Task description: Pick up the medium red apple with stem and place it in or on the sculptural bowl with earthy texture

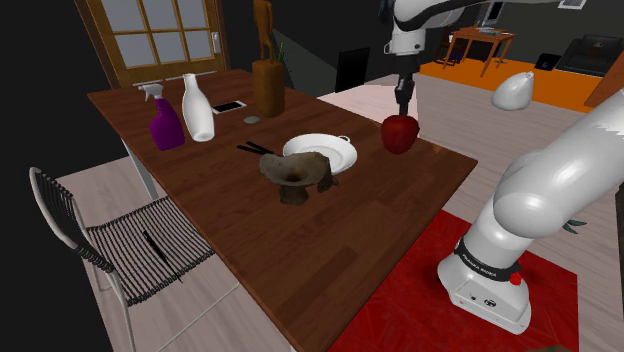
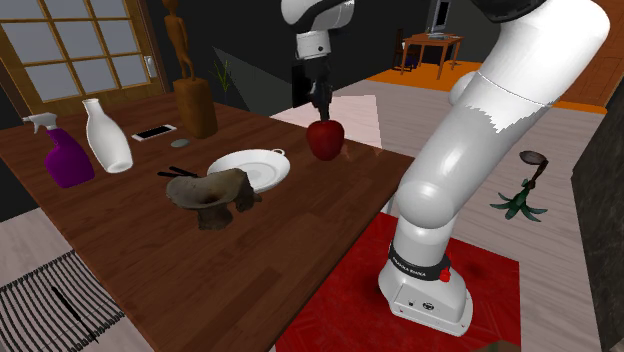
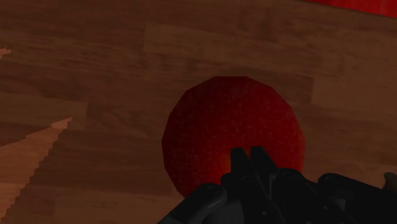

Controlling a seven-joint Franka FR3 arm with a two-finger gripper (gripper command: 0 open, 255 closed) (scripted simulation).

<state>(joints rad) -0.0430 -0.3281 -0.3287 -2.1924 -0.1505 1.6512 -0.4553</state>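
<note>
You had soft, even light over the table (image 1: 330, 230) in both outer views; your wrist view was dim, the apple (image 3: 232, 127) seemingly in shade.

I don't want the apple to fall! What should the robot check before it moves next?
1. The gripper shut at the red apple top: ok.
2. Apple lifted off the table: cannot tell.
3. The brown bowl upright, opening free: ok.
4. The white plate not covering the bowl's opening: ok.
5. The white bottle and purple spray bottle off the apple-to-bowl path: ok.
</note>
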